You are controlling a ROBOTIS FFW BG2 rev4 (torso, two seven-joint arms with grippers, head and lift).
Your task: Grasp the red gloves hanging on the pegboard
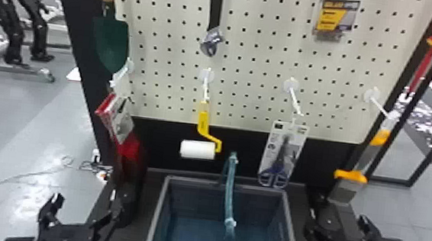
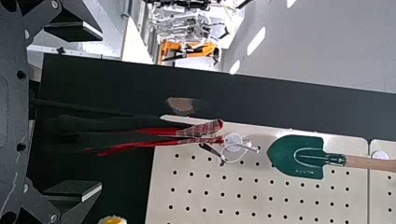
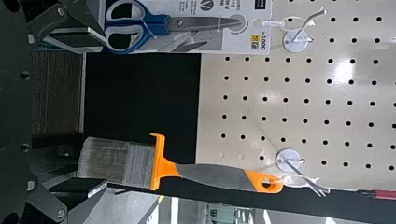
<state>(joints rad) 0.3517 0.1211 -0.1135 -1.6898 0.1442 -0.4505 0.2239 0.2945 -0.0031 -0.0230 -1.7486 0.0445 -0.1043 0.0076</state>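
The red gloves (image 1: 127,146), red and black with a card header, hang from the leftmost white hook (image 1: 122,74) on the pegboard (image 1: 256,57). My left gripper (image 1: 80,213) is low at the bottom left, just below and slightly left of the gloves, with its fingers spread open. In the left wrist view the gloves (image 2: 140,136) lie ahead of the open left gripper (image 2: 93,109), roughly in line with the gap and untouched. My right gripper (image 1: 337,219) sits at the bottom right under the paintbrush; the right wrist view shows the right gripper (image 3: 93,112) open and empty.
A blue basket (image 1: 288,229) with a raised handle stands below the board between the arms. A yellow paint roller (image 1: 202,136), packaged scissors (image 1: 283,152), an orange-handled paintbrush (image 1: 359,171) and a green shovel (image 1: 110,42) hang on the board.
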